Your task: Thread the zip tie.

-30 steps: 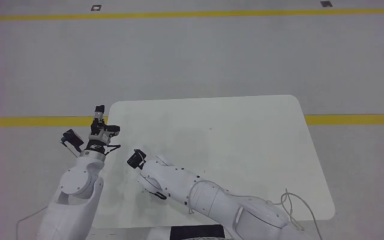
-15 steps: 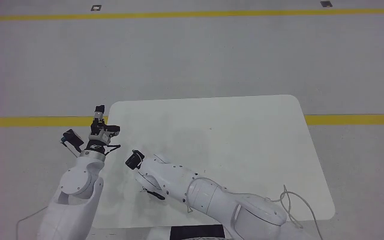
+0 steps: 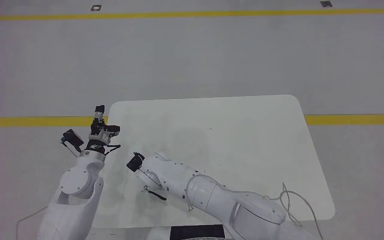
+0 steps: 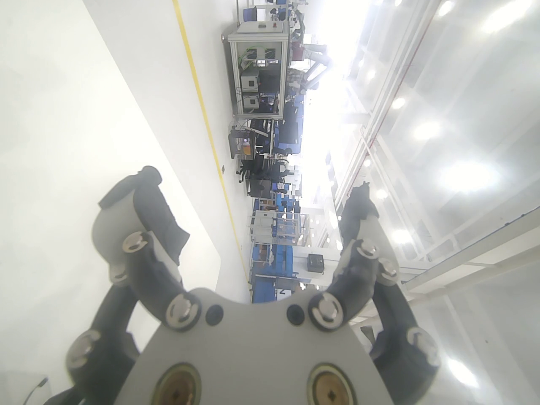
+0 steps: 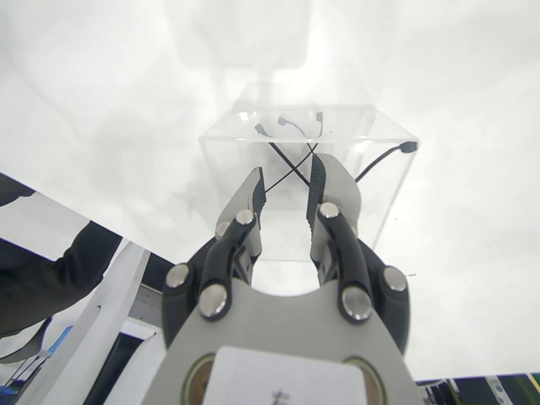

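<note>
Several black zip ties (image 5: 295, 170) lie crossed in a clear box (image 5: 379, 195) on the white table (image 3: 240, 132). One tie's head (image 5: 407, 146) hangs over the box wall. My right gripper (image 5: 287, 166) is open down in the box, its fingers either side of the crossed ties and holding nothing. In the top view the ties (image 3: 155, 193) are hidden under the right arm near the table's front left. My left gripper (image 4: 253, 183) is open and empty, raised at the table's left edge (image 3: 105, 120) and pointing off the table.
A white cable (image 3: 294, 204) loops near the table's front right corner. Bare tabletop stretches across the middle, back and right. A yellow floor line (image 3: 192, 13) runs beyond the table.
The right arm has shifted slightly over the table's front left. The left arm has stayed put.
</note>
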Robot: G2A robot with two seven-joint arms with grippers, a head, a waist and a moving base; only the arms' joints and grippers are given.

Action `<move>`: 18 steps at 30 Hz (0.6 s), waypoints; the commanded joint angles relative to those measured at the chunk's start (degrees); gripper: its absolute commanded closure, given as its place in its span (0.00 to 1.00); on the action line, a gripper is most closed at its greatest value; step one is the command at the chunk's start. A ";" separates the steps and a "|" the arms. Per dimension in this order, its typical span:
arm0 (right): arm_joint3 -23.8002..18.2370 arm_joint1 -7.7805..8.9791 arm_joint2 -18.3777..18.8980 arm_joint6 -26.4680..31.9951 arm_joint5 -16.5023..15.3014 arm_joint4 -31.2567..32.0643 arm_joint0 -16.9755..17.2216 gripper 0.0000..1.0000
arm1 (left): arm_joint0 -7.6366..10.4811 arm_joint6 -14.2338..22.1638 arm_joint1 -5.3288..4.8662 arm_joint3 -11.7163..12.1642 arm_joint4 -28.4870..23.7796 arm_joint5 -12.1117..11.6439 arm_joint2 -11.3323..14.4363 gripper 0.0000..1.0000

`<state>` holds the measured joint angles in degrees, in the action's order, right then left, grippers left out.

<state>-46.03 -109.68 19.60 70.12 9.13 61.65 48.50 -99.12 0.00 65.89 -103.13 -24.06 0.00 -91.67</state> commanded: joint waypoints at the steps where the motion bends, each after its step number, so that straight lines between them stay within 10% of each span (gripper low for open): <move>1: 0.64 -0.12 -0.35 -0.05 0.14 -0.60 -0.28 0.75 | 0.00 0.00 0.00 0.00 0.00 0.00 0.00 0.00; 6: 1.69 -0.44 -1.58 -0.08 1.03 -1.84 -1.06 0.77 | 0.00 0.00 0.00 0.00 0.00 0.00 0.00 0.00; 11: 2.33 -0.65 -2.97 -0.23 2.36 -3.30 -1.83 1.00 | 0.00 0.00 0.00 0.00 0.00 0.00 0.00 0.00; 18: 2.35 -0.66 -4.19 -0.57 3.86 -4.87 -2.77 1.00 | 0.00 0.00 0.00 0.00 0.00 0.00 0.00 0.00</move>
<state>-43.57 -110.36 15.48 69.65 12.71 56.92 45.84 -99.12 0.00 65.89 -103.13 -24.06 0.00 -91.67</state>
